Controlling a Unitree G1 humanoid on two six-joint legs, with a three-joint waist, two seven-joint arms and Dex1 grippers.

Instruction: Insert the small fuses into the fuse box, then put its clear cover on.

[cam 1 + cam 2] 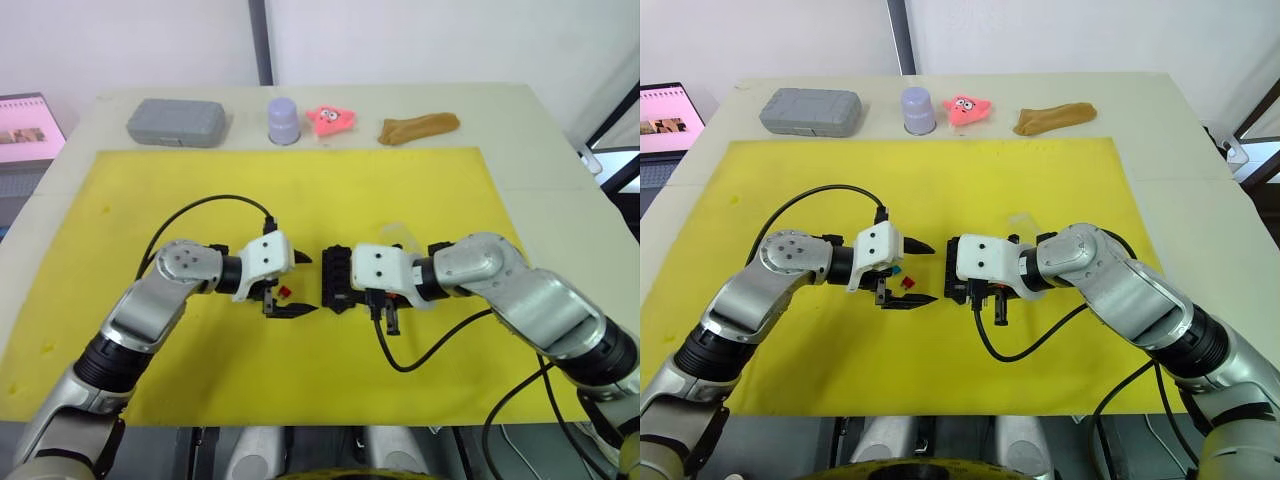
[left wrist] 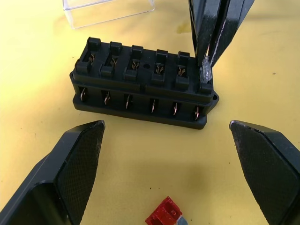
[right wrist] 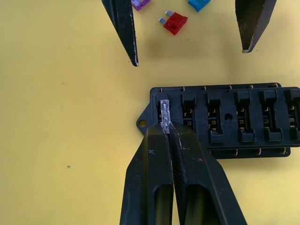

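Fuse box [image 2: 143, 86] — black, on the yellow mat [image 1: 300, 190], between both claws. Right claw [image 3: 166, 129] pinched tight on a clear fuse [image 3: 164, 110] at the box's end slot. Left claw [image 2: 173, 154] spread wide, empty — red fuse [image 2: 164, 214] just beside it. Clear cover [image 2: 108, 10] to the right of the box.

Four fuses [image 3: 176, 23], one fuse box [image 3: 225, 119]

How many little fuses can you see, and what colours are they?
Clear fuse, pinched by the right gripper at the end slot of the fuse box: 1
Red fuse, on the yellow mat: 1
Purple fuse, partly cut off: 1
Blue fuse, partly cut off: 1
Total: 4
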